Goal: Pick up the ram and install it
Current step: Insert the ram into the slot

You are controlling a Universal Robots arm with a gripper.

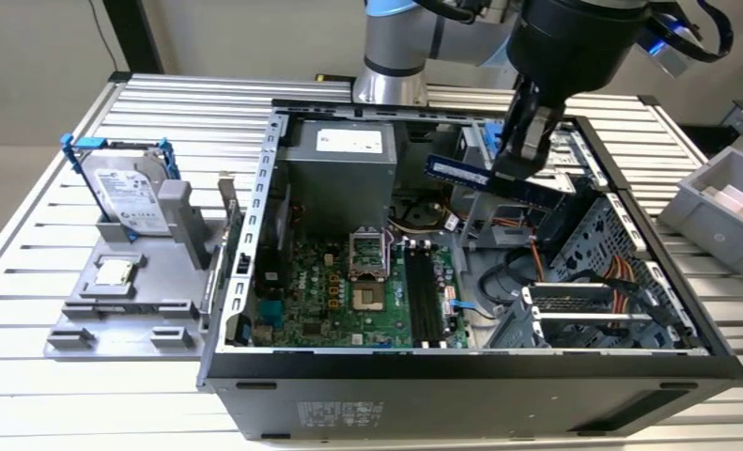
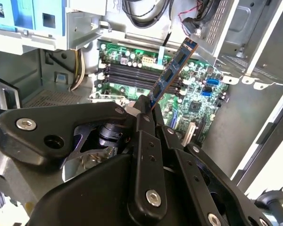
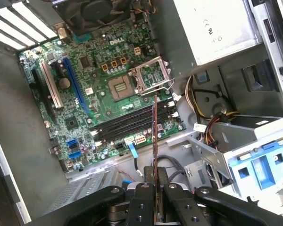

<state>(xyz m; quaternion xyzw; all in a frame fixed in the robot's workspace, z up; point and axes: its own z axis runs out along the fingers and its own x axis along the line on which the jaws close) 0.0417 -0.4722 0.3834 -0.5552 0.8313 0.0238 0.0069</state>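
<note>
Pincer (image 1: 519,171) is pressed onto the ram (image 1: 461,173), w/ the stick clamped between its fingers. Ram is in the air, tilted, over the back half of the open computer case (image 1: 237,282), which lies on its side on the slatted bench (image 1: 45,395). It touches nothing but the pincer. In the second wrist view, most of the ram (image 2: 172,70) juts out past the pincer (image 2: 145,107), slanting over the green motherboard (image 2: 198,94). In the first wrist view the ram (image 3: 154,127) shows edge-on as a thin line coming out of the pincer (image 3: 155,181). It crosses over the long black slots (image 3: 127,123) next to the processor socket (image 3: 153,75), but is well apart from them and not seated. In the exterior view the slots (image 1: 424,299) sit on the motherboard (image 1: 333,287) below the power supply box (image 1: 344,174). On the exterior view's left, just beside the case, a hard drive (image 1: 127,193) in a blue frame stands upright in a gray holder (image 1: 120,310). A gray bin (image 1: 709,211) sits at the exterior view's right edge.
</note>
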